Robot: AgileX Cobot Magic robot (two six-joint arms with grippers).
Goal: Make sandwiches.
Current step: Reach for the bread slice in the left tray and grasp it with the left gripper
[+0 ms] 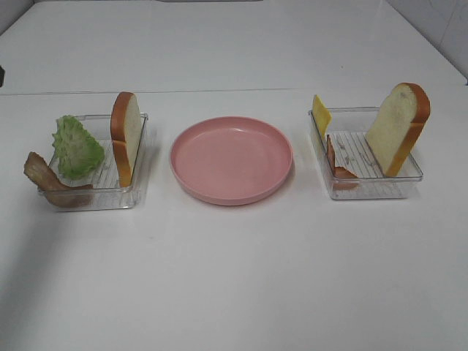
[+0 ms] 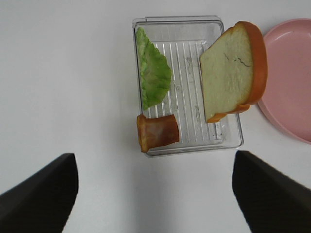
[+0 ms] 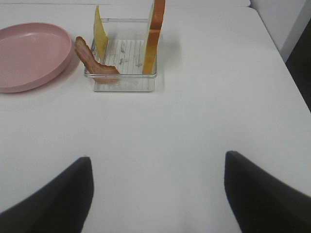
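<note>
Left of the plate (image 1: 231, 159), the left tray (image 1: 110, 196) holds bacon (image 1: 51, 179), lettuce (image 1: 77, 146) and the left bread (image 1: 126, 137) on edge, the bread nearest the plate. Right of the plate, the right tray (image 1: 373, 190) holds cheese (image 1: 320, 115) and bacon (image 1: 338, 164) on the plate side, with the right bread (image 1: 397, 128) leaning at the far side. Left jaws and right jaws are both spread wide, gripping nothing.

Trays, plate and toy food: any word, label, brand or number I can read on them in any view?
No readable text in any view.
Small moulded marks on the floors of the left tray and right tray: too small to read.
The pink plate, left bread slice, right bread slice, table: no print.
</note>
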